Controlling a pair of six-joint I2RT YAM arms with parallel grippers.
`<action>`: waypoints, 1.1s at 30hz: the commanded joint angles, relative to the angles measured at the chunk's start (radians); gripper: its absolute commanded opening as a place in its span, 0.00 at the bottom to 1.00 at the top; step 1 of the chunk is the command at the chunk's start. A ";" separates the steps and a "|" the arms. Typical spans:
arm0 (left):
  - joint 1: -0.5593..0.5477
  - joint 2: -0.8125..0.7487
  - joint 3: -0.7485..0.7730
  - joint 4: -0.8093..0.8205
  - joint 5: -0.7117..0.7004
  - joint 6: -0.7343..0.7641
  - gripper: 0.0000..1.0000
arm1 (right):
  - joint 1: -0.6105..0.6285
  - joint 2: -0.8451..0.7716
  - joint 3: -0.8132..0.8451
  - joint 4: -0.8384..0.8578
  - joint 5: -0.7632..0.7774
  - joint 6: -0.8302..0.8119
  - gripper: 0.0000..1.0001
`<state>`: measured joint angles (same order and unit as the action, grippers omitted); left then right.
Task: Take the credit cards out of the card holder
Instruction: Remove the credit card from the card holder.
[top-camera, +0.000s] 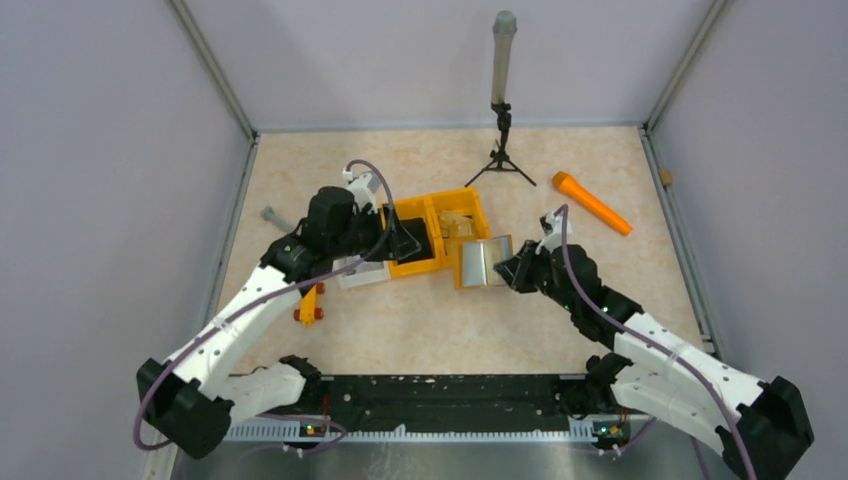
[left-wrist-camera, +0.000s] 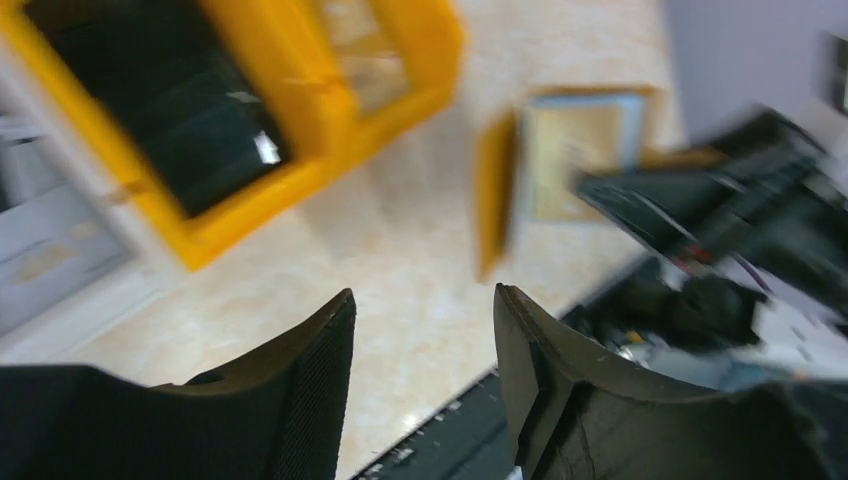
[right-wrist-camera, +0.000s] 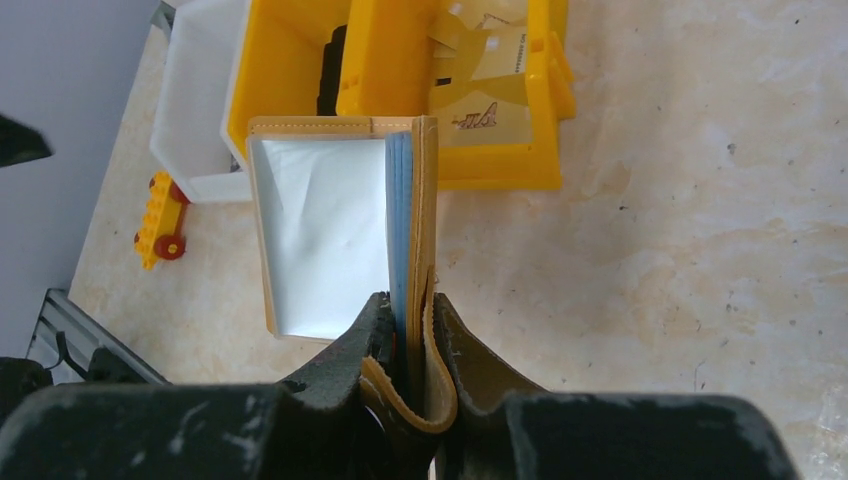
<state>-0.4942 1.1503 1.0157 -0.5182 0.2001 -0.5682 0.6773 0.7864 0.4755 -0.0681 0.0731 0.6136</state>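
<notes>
The tan card holder (right-wrist-camera: 428, 190) is held open in the air just in front of the orange bins. One flap hangs open with a pale white card (right-wrist-camera: 325, 235) on it. The other flap stands upright with blue-edged cards (right-wrist-camera: 398, 215) against it. My right gripper (right-wrist-camera: 412, 305) is shut on the upright flap's near end. In the top view the holder (top-camera: 463, 268) shows a silvery card (top-camera: 488, 260), with the right gripper (top-camera: 515, 270) at its right side. My left gripper (left-wrist-camera: 422, 295) is open and empty, hovering over the bins (top-camera: 405, 240). Its blurred view shows the holder (left-wrist-camera: 495, 190).
Two joined orange bins (top-camera: 470, 205) sit mid-table, one holding something black. A white tray (top-camera: 365, 272) lies at their left. A yellow toy with red wheels (top-camera: 310, 305), a grey bolt (top-camera: 272, 215), an orange stick (top-camera: 592, 203) and a tripod with a cylinder (top-camera: 500, 150) stand around.
</notes>
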 joint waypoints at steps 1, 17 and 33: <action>-0.085 -0.119 -0.090 0.258 0.381 -0.040 0.56 | -0.007 0.063 0.003 0.171 -0.031 0.024 0.00; -0.289 0.092 -0.149 0.591 0.245 -0.211 0.44 | -0.007 0.097 -0.049 0.412 -0.274 0.167 0.00; -0.250 0.045 -0.262 0.681 0.274 -0.221 0.37 | -0.007 -0.048 -0.180 0.551 -0.343 0.356 0.00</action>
<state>-0.7582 1.2457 0.7803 0.0574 0.4416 -0.7712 0.6773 0.7574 0.3004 0.3397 -0.2150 0.8959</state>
